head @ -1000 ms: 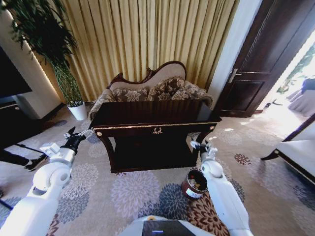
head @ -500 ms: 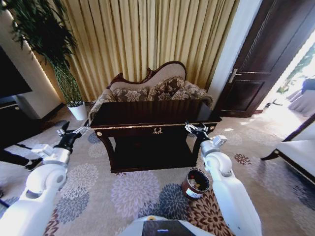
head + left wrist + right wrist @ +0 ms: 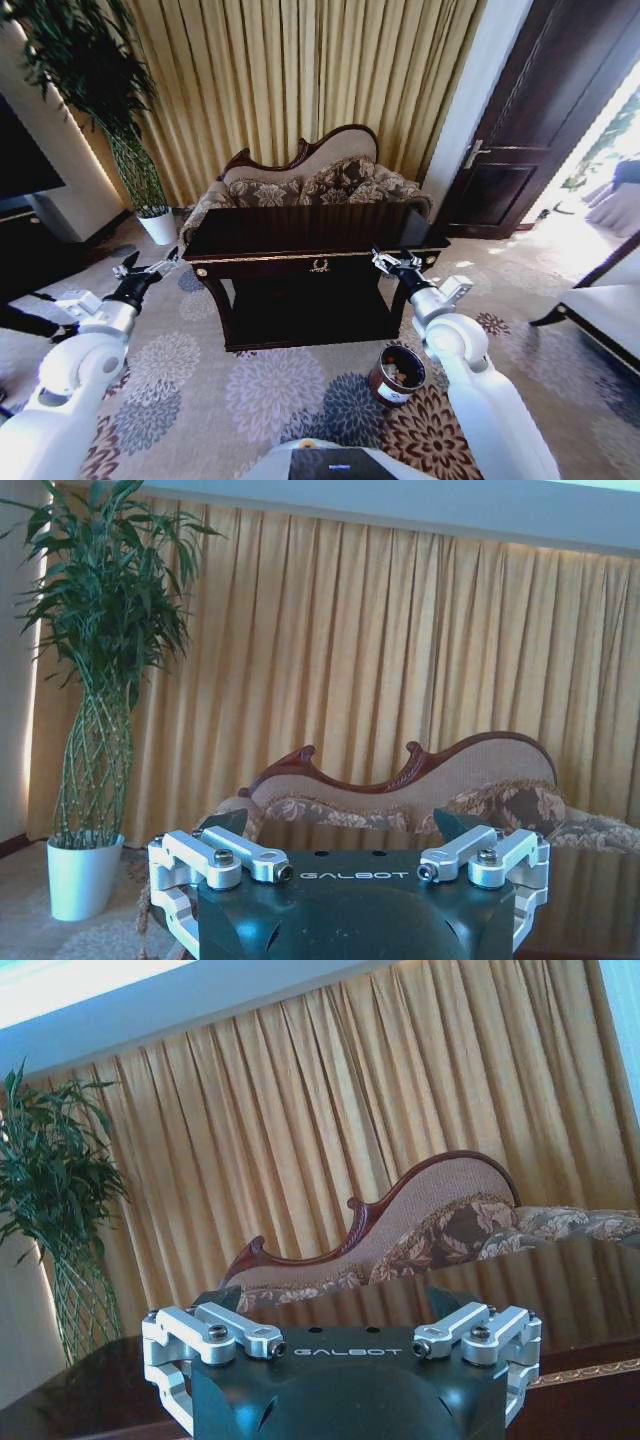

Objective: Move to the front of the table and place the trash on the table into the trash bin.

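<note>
Far left: potted plant in a white pot against the gold curtain.

Left gripper raised off the worktop's front left corner, just beside it, not touching. Fingers spread wide apart, nothing between them. Left wrist view looks past them to the sofa and plant. "GALBOT" printed on the gripper body.

Centre: dark glossy worktop with gold trim, a gold emblem on the front drawer, a lower shelf beneath. Carved sofa directly behind it. Top reads as bare dark reflection from the head camera; any small scraps on it can't be made out at this angle.

Right gripper held at the worktop's front right corner, well above the gilt edge. Fingers set wide apart, empty. Right wrist view looks across the glossy top. Same "GALBOT" lettering.

Trash bin stands on the floral carpet below the right arm, near the table's right front leg. Metal rim, white label on the side, wording unreadable. Something lies inside, probably trash.

Far right: dark door
</note>
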